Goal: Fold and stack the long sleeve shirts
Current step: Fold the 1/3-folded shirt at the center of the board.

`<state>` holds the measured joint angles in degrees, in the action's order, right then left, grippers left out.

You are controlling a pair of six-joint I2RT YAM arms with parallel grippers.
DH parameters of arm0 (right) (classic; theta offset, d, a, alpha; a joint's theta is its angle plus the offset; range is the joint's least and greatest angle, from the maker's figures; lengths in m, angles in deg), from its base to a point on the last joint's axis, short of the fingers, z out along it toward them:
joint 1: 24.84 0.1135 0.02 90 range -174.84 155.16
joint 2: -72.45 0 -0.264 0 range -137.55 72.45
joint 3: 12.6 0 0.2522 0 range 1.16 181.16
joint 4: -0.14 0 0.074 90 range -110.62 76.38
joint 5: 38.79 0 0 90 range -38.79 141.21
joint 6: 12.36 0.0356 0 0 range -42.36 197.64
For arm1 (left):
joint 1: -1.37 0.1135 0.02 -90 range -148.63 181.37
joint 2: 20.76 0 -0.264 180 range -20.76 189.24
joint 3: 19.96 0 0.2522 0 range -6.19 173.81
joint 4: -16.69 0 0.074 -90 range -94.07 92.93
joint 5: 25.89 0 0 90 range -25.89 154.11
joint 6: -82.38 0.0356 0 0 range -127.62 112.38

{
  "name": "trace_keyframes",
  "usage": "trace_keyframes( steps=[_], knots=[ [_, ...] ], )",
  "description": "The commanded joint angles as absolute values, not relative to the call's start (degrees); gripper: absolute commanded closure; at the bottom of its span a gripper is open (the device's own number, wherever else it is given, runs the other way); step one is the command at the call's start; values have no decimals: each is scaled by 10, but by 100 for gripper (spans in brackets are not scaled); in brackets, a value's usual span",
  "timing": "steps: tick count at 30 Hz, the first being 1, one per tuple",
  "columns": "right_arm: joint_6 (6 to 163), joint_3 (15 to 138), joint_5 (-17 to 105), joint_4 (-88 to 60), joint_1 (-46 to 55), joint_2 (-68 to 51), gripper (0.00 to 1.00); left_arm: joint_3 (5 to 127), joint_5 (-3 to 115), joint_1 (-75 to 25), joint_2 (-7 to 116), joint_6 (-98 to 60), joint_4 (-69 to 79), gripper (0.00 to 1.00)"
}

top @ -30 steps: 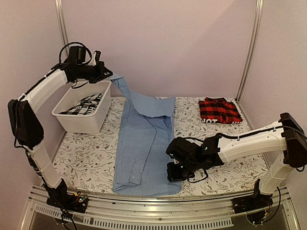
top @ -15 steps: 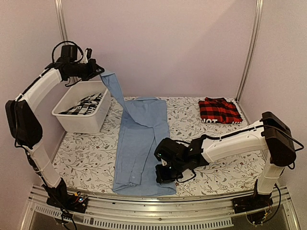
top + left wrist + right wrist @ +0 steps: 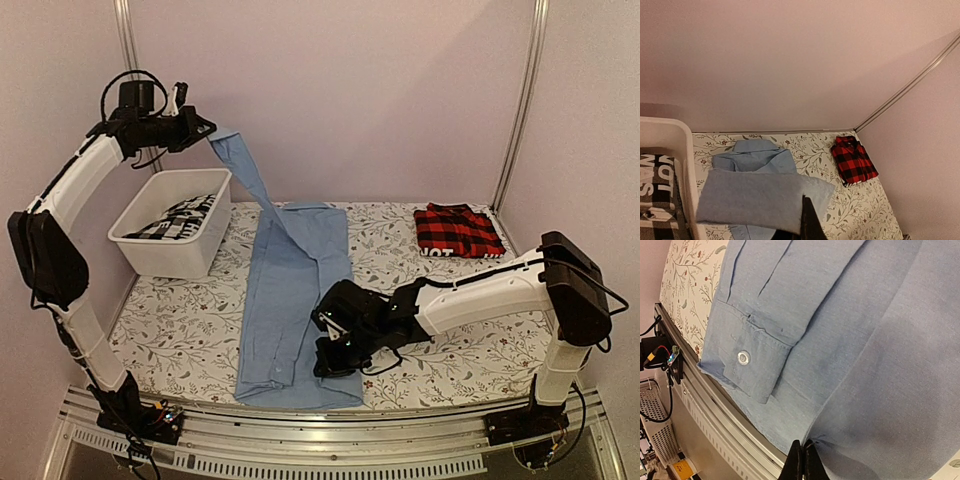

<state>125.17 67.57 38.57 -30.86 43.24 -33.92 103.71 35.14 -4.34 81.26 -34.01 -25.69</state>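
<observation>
The light blue long sleeve shirt (image 3: 290, 300) lies lengthwise on the flowered table, its collar at the back. One sleeve rises to the upper left, and my left gripper (image 3: 203, 131) is shut on its end, high above the bin. In the left wrist view the sleeve (image 3: 750, 200) spreads beyond my left gripper's fingertips, which show in front of it. My right gripper (image 3: 330, 360) is shut on the shirt's right edge near the hem. The right wrist view shows its tips (image 3: 803, 444) pinching a fold of the blue cloth (image 3: 850, 340). The red-and-black plaid shirt (image 3: 458, 230) (image 3: 854, 160) lies folded at the back right.
A white bin (image 3: 135, 240) (image 3: 682, 150) with black-and-white cloth inside stands at the back left. A buttoned cuff (image 3: 743, 358) lies near the table's metal front rail (image 3: 715, 410). Walls close in the back and both sides.
My left gripper has lifted the sleeve higher and farther left. My right gripper has dragged the shirt's right edge leftward, and the body lies narrower than before.
</observation>
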Motion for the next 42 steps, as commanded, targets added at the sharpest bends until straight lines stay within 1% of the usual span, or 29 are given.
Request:
trace_keyframes(
  steps=[1, 15, 27, 32, 35, 39, 42],
  knots=[
    [1236, 694, 366, -287, 428, -340, 100, 1063, 343, -39, 825, -338, -249, 100],
    [1226, 692, 341, -253, 429, -349, 100, 1128, 348, -36, 850, -334, -278, 99],
    [1219, 711, 318, -235, 429, -396, 100, 1056, 375, -36, 834, -314, -275, 100],
    [1218, 716, 314, -227, 429, -408, 99, 1008, 351, -37, 818, -315, -252, 100],
    [1216, 718, 320, -228, 428, -403, 91, 976, 323, -41, 804, -315, -234, 100],
    [1210, 724, 325, -230, 425, -392, 70, 939, 273, -55, 787, -311, -215, 100],
    [1206, 725, 335, -234, 417, -376, 58, 902, 220, -74, 774, -302, -201, 100]
  ],
)
